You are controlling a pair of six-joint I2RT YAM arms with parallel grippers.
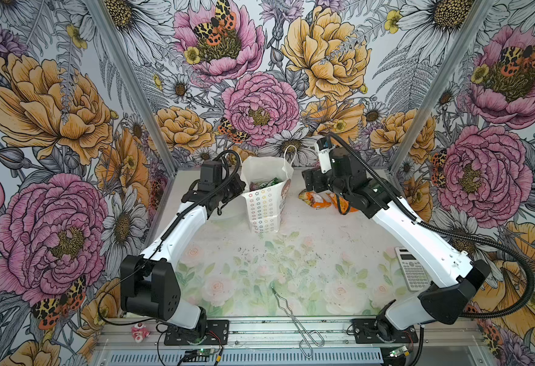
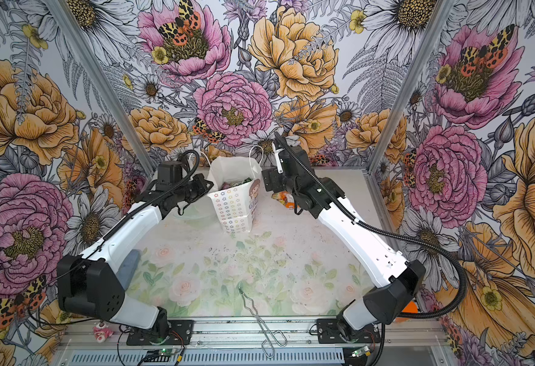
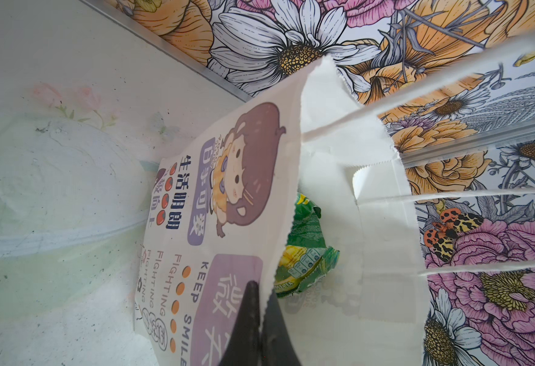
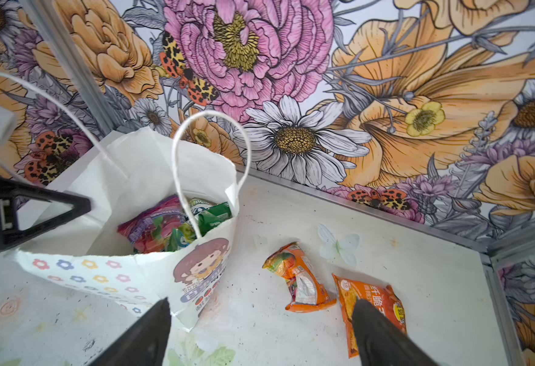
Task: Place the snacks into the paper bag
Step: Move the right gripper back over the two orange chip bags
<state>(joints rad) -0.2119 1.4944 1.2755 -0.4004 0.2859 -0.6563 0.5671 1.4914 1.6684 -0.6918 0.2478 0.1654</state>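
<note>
The white paper bag (image 1: 264, 209) (image 2: 234, 209) stands upright at the back of the table, mouth open. My left gripper (image 3: 259, 286) (image 1: 238, 187) is shut on the bag's rim (image 3: 286, 202), on its left side in both top views. Inside lie a purple-pink snack (image 4: 152, 225) and green snacks (image 4: 212, 215) (image 3: 304, 253). Two orange snacks (image 4: 301, 279) (image 4: 370, 301) lie on the table right of the bag (image 4: 117, 275), also in a top view (image 1: 316, 200). My right gripper (image 4: 259, 304) (image 1: 307, 180) hangs open above the table between bag and packets, holding nothing.
A calculator (image 1: 413, 269) lies by the right arm. Wire tongs (image 1: 294, 320) rest at the front edge, a small pink toy (image 1: 139, 332) at the front left. A pale rounded shape is printed on the table left of the bag. The back wall is close behind.
</note>
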